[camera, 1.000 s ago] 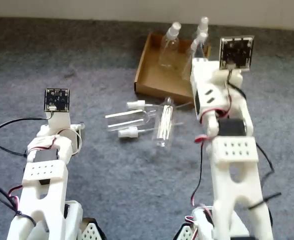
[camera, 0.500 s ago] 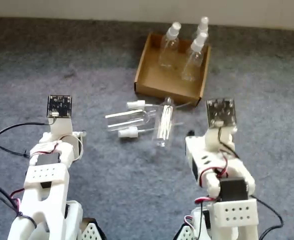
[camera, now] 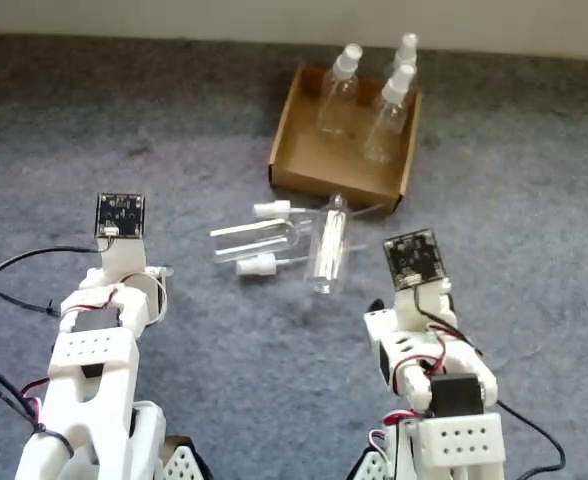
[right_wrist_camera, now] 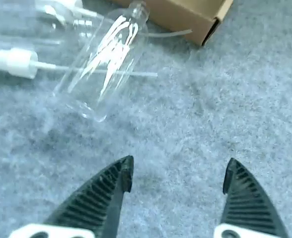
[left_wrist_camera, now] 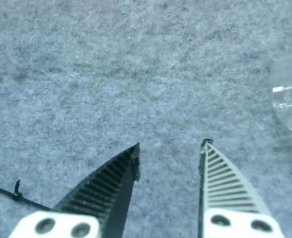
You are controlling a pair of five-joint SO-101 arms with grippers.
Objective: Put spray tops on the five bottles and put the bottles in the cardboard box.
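Left gripper [left_wrist_camera: 171, 145]: jaws parted and empty, low over the grey-carpeted desk [camera: 124, 130] on the near side, just short of the loose parts; judged to be waiting to take a part.
Right gripper [right_wrist_camera: 180, 163]: jaws wide apart, holding nothing, facing the lengthwise bottle [camera: 329, 248] from the near side; judged to be placed for the next pick.
Middle ground: 2 uncapped clear bottles lie on their sides, the lengthwise bottle with its neck toward the box and the crosswise bottle [camera: 264, 235] beside it; 2 spray tops, the nearer [camera: 258, 265] and the farther [camera: 271, 209], lie next to them with their dip tubes across the bottles; these parts await assembly.
Far ground: cardboard box [camera: 334, 185] holds 3 capped bottles upright, 1 at the left [camera: 339, 92] and 2 at the right, front [camera: 386, 118] and back [camera: 404, 52]; judged 3 of 5 done.
Change: 1.0 s earlier the right arm was stretched out over the box, covering the right-hand bottles; it has since drawn back to the near side, leaving all 3 in plain sight; the left arm has barely shifted; the loose bottles and tops have not moved.
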